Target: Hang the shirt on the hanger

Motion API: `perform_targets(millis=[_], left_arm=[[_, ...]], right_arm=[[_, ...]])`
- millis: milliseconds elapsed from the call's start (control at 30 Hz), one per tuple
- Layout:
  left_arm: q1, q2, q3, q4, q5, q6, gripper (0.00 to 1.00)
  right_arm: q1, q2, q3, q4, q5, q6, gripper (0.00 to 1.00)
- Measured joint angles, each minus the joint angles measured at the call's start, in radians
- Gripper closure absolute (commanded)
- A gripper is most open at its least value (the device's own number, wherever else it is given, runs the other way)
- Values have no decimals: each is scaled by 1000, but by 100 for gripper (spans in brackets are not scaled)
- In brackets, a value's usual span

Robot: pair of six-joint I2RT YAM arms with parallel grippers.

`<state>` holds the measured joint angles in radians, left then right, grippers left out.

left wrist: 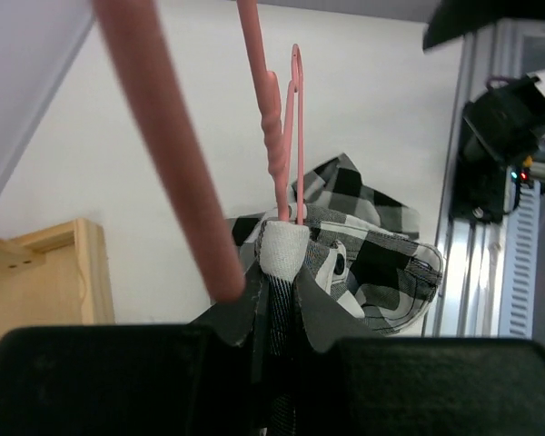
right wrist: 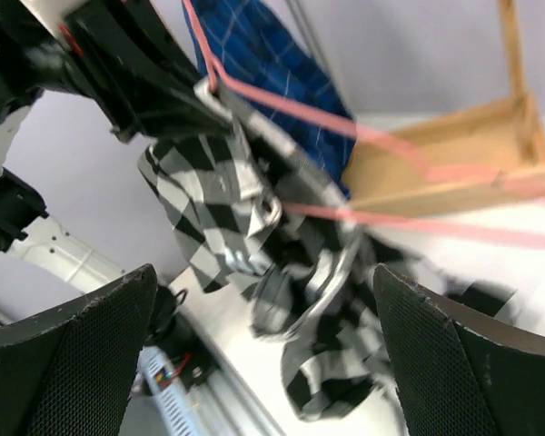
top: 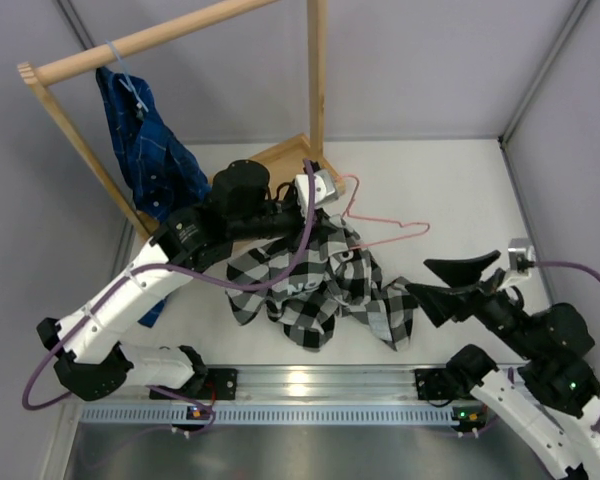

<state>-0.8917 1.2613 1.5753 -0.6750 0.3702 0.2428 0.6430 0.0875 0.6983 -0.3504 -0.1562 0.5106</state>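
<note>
The black-and-white checked shirt (top: 320,280) hangs bunched from my left gripper (top: 308,205), with its lower part resting on the white table. In the left wrist view my left gripper (left wrist: 282,272) is shut on a fold of the shirt (left wrist: 372,254) near its white collar band. The pink wire hanger (top: 385,228) runs from that grip out to the right, above the table. Its wire (left wrist: 277,136) goes down into the fabric at my fingertips. My right gripper (top: 425,280) is wide open and empty just right of the shirt. The right wrist view shows the shirt (right wrist: 227,200) and the hanger (right wrist: 391,145) ahead of the open right gripper (right wrist: 263,345).
A wooden clothes rack (top: 150,40) stands at the back left with a dark blue plaid shirt (top: 145,140) on a pale blue hanger. Its wooden base (top: 285,155) lies just behind my left gripper. Grey walls close the back and sides. A metal rail (top: 310,385) runs along the near edge.
</note>
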Motion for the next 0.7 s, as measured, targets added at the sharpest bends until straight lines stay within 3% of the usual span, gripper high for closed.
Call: perform_targets(millis=[167,333,567,700], left_arm=[[0,8,-5,97,-109,-124,100],[0,11,-15,152,-171,-229,100],[0,11,-30,185,-180,-280,100],[0,11,-56,206,-189,-295,100]], right_arm=[[0,210,-29,43,-93,116,21],[0,373,-140,123,-137,174,31],[0,387,-243,217,-50,214,48],[0,352,-337,293,-11,293,53]])
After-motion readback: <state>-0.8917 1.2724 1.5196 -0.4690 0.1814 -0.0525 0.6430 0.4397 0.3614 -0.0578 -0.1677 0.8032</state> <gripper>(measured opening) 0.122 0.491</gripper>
